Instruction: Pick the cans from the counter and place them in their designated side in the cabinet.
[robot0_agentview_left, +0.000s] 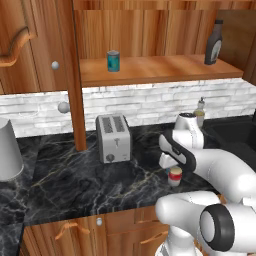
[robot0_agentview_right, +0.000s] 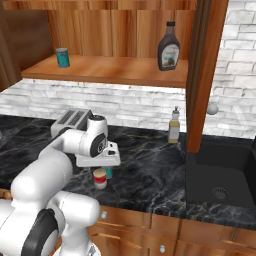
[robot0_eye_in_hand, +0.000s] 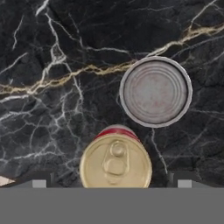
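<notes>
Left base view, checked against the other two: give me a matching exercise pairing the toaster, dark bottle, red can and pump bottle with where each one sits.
Things:
1. toaster
2. dark bottle
3. red can
4. pump bottle

Places:
A. on the cabinet shelf, at the opposite end from the teal can
B. on the counter, between the open fingers of the gripper
C. on the counter at the back wall, next to the sink
D. on the counter, beneath the teal can's end of the shelf

Pairs: 1-D, 2-A, 3-B, 4-C
</notes>
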